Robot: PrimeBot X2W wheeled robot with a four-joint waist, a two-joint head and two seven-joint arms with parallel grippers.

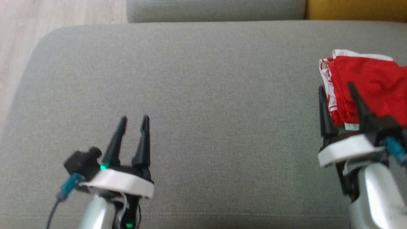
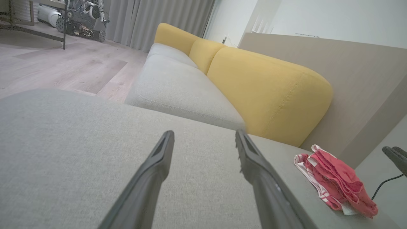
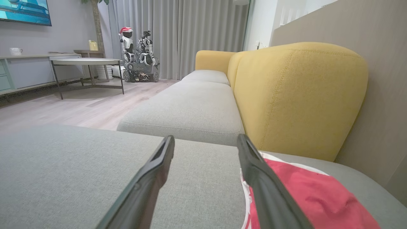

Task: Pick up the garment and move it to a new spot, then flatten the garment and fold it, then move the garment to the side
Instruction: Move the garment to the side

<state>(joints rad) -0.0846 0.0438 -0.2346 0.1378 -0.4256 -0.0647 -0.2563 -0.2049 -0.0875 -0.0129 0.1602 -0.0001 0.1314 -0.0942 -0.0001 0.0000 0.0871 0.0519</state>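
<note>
The garment (image 1: 365, 86) is a red cloth with white striped trim, folded into a small pile at the right edge of the grey cushion (image 1: 203, 95). It also shows at the lower right as the garment (image 2: 337, 181) in the left wrist view and the garment (image 3: 305, 197) in the right wrist view. My right gripper (image 1: 337, 87) hovers open over the pile's near left corner, one finger left of the cloth and one above it, gripping nothing. My left gripper (image 1: 134, 119) is open over bare cushion at the lower left, far from the cloth.
A second grey seat cushion (image 3: 190, 111) continues beyond this one, with yellow back cushions (image 3: 299, 95) along the right. Wood floor (image 1: 19, 38) lies past the cushion's left edge. A low table (image 3: 86, 62) and a small parked robot (image 3: 138, 60) stand across the room.
</note>
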